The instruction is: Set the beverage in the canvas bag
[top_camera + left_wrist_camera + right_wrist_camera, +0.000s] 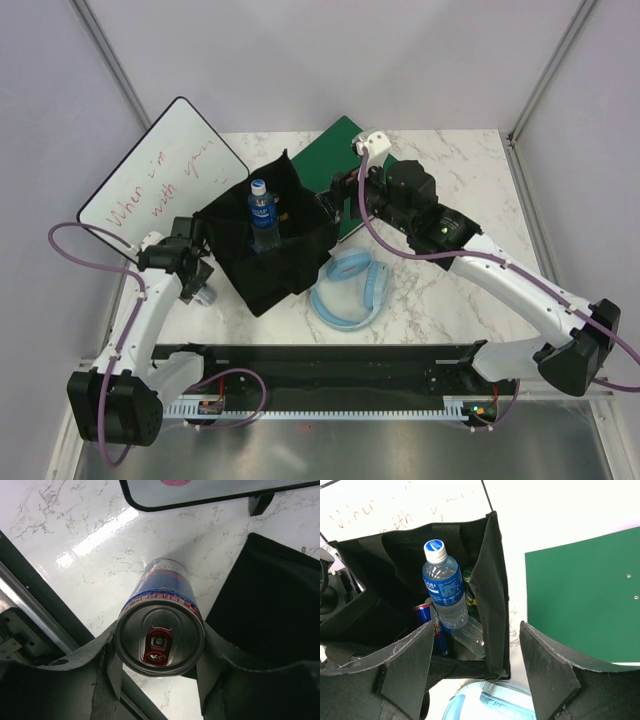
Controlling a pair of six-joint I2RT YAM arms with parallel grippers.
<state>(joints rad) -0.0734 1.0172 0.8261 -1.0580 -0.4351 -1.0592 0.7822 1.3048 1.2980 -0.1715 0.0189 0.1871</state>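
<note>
marble table [450, 160] under canvas bag [275, 280], grey walls [300, 60] around

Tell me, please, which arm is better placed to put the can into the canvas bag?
Left. The left gripper clasps the can on both sides, just beside the canvas bag. The right gripper is open and empty at the bag's other edge.
</note>
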